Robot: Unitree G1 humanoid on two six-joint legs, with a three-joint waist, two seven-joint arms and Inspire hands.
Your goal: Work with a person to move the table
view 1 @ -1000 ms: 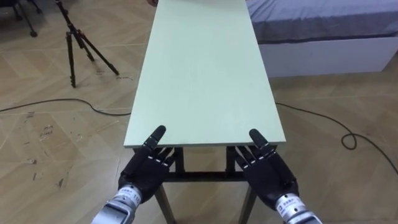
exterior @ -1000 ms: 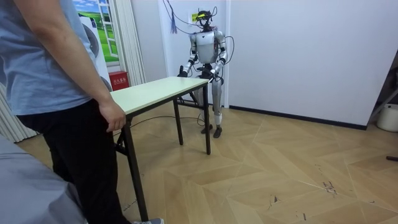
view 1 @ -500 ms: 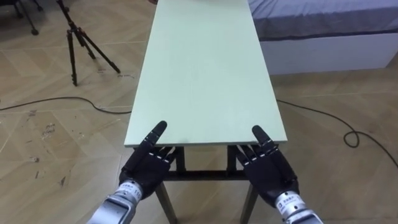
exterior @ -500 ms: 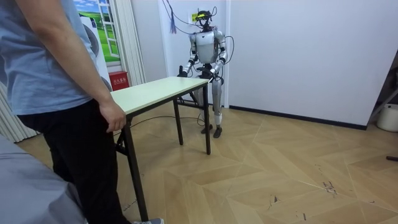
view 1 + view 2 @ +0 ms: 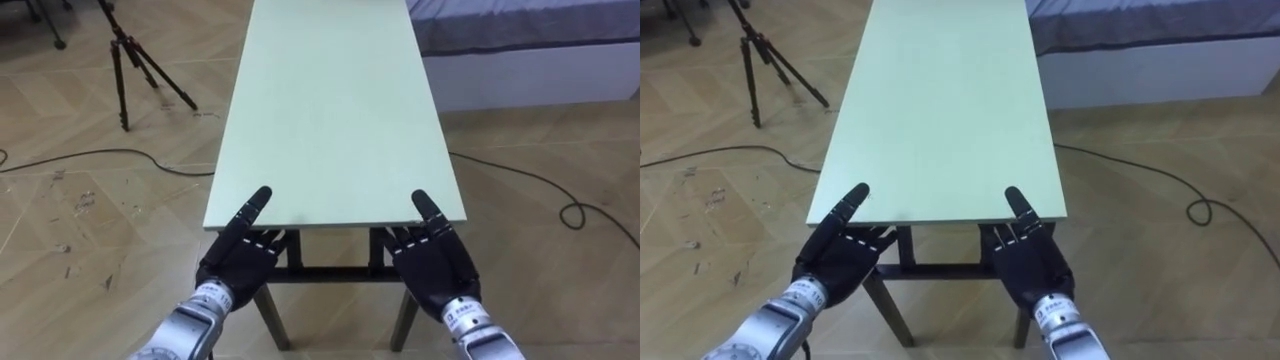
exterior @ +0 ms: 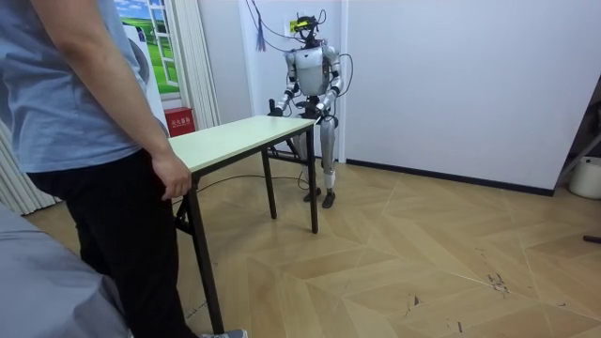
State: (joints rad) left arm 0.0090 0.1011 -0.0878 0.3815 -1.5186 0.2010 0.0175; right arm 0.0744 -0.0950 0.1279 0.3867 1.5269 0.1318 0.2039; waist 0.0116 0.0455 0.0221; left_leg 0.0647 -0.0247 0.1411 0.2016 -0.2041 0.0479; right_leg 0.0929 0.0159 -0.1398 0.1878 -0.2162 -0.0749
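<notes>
The long, dark-legged pale-green table (image 5: 330, 110) was straddled but not yet gripped at its near edge, thumbs above, fingers beneath, by left hand (image 5: 240, 262) and right hand (image 5: 432, 265); level lifting, matched to the person (image 6: 84, 141) opposite, was advised.

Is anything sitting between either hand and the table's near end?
Nothing visible. The left hand and the right hand are both right at the near end of the table, with no object between them and its edge. The tripod and the bed stand off to either side.
</notes>
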